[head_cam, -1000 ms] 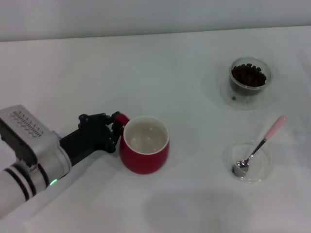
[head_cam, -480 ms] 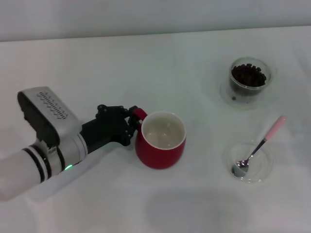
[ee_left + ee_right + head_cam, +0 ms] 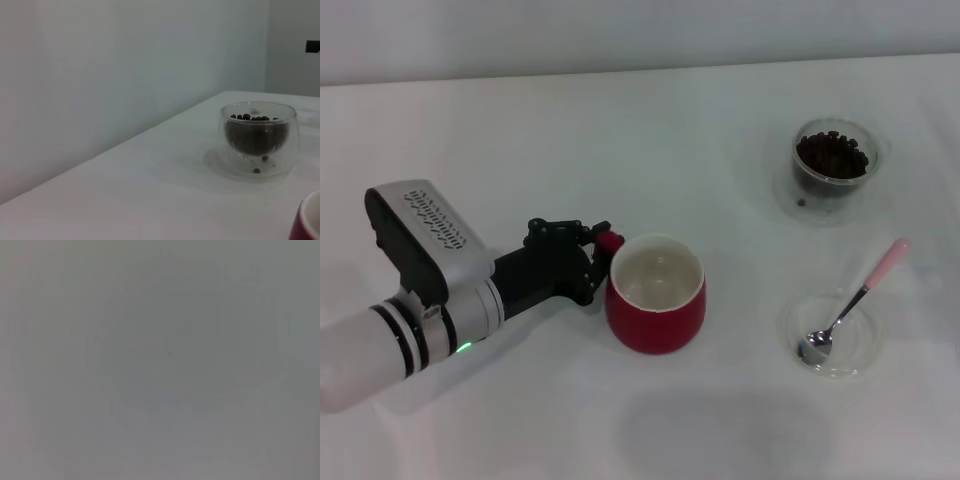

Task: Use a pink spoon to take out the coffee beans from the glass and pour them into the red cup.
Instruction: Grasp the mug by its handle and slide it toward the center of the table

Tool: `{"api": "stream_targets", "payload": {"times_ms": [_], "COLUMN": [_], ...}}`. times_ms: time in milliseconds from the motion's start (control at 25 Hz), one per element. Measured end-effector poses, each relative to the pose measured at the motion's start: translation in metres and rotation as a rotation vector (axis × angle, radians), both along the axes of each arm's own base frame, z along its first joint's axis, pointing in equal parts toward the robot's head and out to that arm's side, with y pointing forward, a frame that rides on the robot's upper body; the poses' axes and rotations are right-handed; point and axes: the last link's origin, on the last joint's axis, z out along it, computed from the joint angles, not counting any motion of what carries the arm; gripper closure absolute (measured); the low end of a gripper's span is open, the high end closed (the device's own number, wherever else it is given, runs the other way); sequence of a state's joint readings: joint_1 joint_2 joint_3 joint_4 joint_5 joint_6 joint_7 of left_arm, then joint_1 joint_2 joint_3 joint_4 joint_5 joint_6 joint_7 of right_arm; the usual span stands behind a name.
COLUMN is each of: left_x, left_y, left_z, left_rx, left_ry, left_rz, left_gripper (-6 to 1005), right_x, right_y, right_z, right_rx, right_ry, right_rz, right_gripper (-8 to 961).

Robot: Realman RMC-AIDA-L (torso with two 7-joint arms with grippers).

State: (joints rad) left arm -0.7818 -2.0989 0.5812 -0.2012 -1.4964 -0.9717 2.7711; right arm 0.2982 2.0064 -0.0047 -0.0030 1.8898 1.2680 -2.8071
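The red cup (image 3: 655, 310) stands upright on the white table, its white inside empty. My left gripper (image 3: 597, 252) is shut on the cup's small red handle at its left side. The glass (image 3: 832, 165) with dark coffee beans (image 3: 831, 153) stands at the far right. The pink spoon (image 3: 855, 298) lies with its metal bowl in a shallow clear dish (image 3: 830, 333), its handle pointing up and right. The left wrist view shows the glass (image 3: 258, 137), the beans (image 3: 255, 118) and an edge of the red cup (image 3: 306, 225). My right gripper is out of view.
The white table (image 3: 620, 140) runs to a pale wall at the back. A soft shadow lies on the table near the front, below the cup. The right wrist view shows only plain grey.
My left gripper has slid the red cup to the right by its handle, mostly in the first half second, then slightly more.
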Motion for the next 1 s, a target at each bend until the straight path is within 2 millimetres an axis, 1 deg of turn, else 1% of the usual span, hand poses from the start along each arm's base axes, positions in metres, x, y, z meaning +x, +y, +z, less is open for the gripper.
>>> {"api": "stream_targets", "payload": {"times_ms": [320,600,760,960,1000], "left_x": [-0.002,-0.004,-0.012,-0.023,-0.025], "left_y": [-0.001,-0.007,-0.013,-0.024,-0.026], "left_z": [0.000,0.005,0.010,0.015,0.017], "left_rx": [0.002,0.021,0.043,0.069,0.075], "left_ry": [0.002,-0.024,-0.045,-0.077,-0.082], "left_rz": [0.000,-0.028,-0.022,0.000,0.003], "left_gripper": [740,581,508,360,355], "right_x": [-0.001,-0.001,0.000,0.001,0.001], "right_y": [0.000,0.000,-0.002,-0.004,-0.004], "right_z": [0.000,0.000,0.000,0.000,0.000], "right_rx": [0.002,0.000,0.000,0.002,0.003], "right_ry": [-0.001,-0.001,-0.001,-0.001,-0.001], "right_rz": [0.007,0.008,0.005,0.001,0.000], "right_gripper": [84,84,84,84,84]}}
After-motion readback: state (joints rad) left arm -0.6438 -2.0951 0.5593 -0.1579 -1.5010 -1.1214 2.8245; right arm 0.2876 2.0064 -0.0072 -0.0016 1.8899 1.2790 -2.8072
